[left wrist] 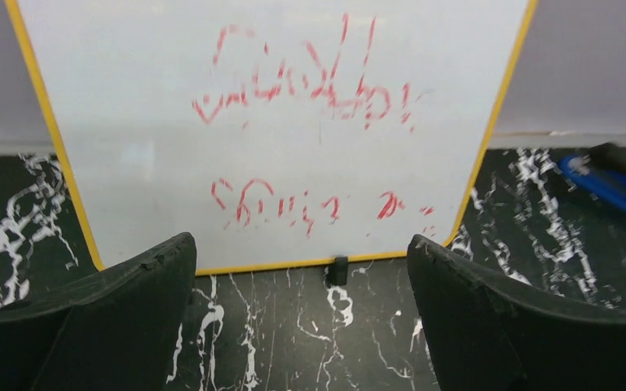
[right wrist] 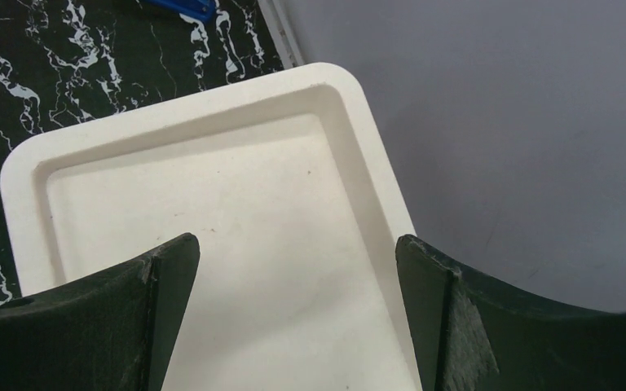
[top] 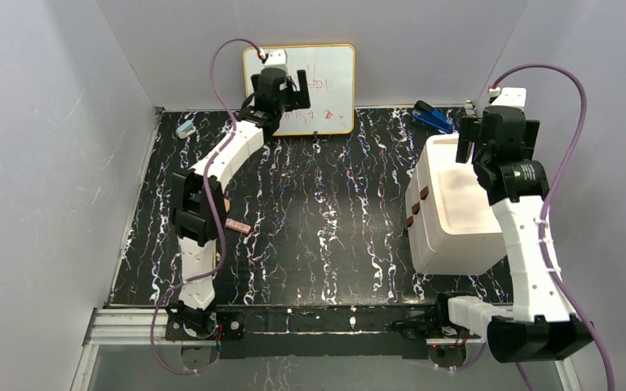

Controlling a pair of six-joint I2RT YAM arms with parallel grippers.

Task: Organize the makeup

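Spot pink palette [top: 238,226] flat on tabletop [top: 334,212], well left of white tray [top: 448,254]. Judge light, stiff, thin; pinch across long edges. Note left tool [left wrist: 300,244], right tool [right wrist: 295,242] both apart, empty.

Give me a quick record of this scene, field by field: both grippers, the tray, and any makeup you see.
left gripper: open, empty, facing the whiteboard
right gripper: open, empty, above the white tray
tray contents: nothing seen inside
makeup in view: one pink flat item on the table, left side
other: blue object behind the tray
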